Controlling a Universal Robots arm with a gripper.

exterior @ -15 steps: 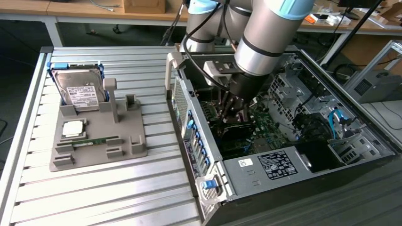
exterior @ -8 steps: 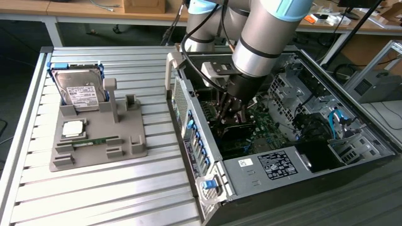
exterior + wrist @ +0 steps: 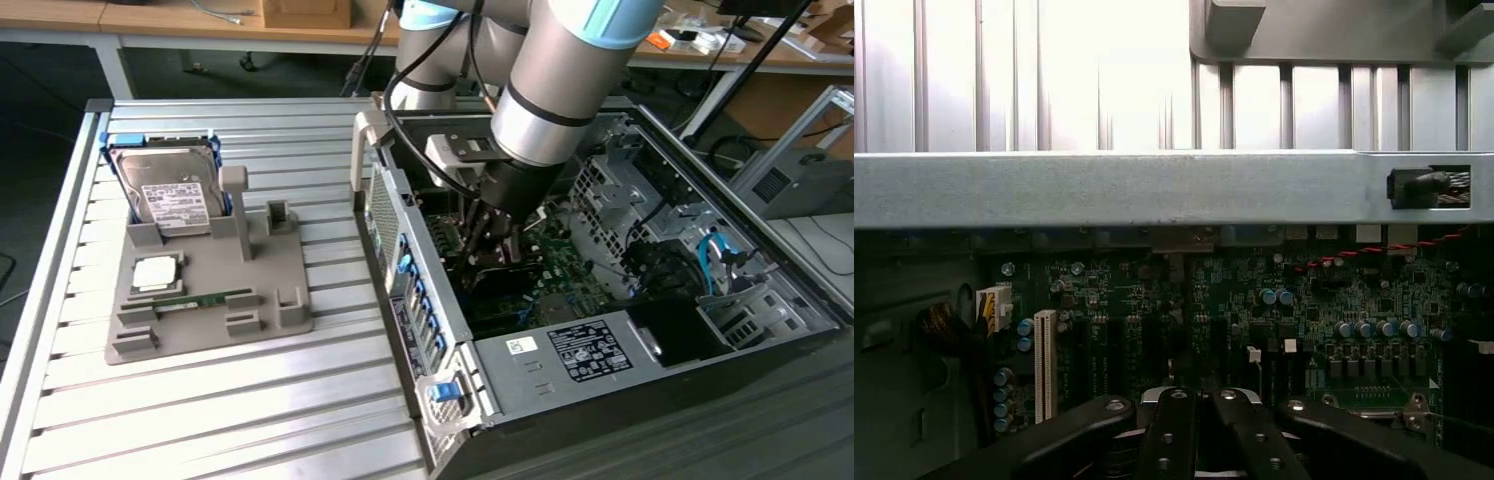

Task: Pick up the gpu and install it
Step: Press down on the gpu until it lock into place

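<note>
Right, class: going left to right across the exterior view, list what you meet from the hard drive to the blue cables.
hard drive → tall grey post → computer case's perforated wall → motherboard → blue cables

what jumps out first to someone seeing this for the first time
The big silver-grey robot arm reaches down into the open computer case at the exterior view's right, its gripper shut just above the green motherboard. Next comes the grey fixture tray on the exterior view's left, with a hard drive standing upright in it.
</note>
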